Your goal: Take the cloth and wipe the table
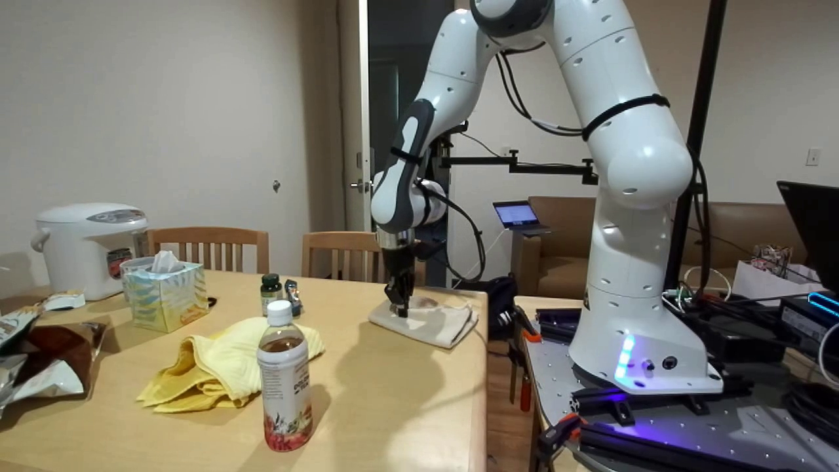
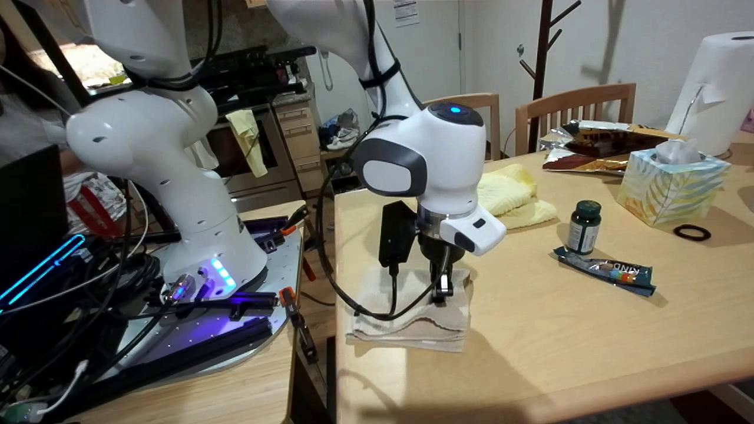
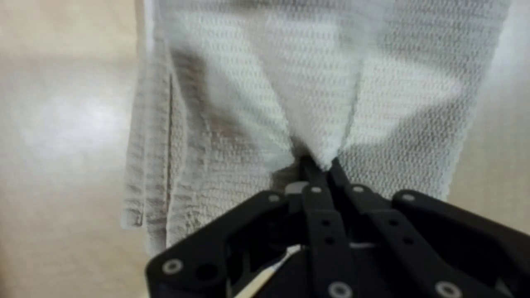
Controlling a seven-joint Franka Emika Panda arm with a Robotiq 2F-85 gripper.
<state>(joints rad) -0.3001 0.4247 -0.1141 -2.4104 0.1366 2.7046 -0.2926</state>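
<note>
Indoor light is reading medium-dim in both ext. views, w/ the wall (image 1: 196, 118) shading darker toward the door (image 1: 354, 118). Arm (image 1: 452, 78) is casting a broad soft shadow on the tbl (image 1: 354, 367); base LEDs (image 1: 624, 357) are glowing blue-white & tinting the metal plate (image 2: 200, 331) purple. In an ext. view a bright patch (image 2: 103, 62) is blowing out, & the paper roll (image 2: 710, 94) is leaning w/ stretch nr the R edge. Wrist view is coming out soft/grainy: glare is washing out the tbl at L, lit patches + shadow are mottling the cloth (image 3: 310, 82).
</note>
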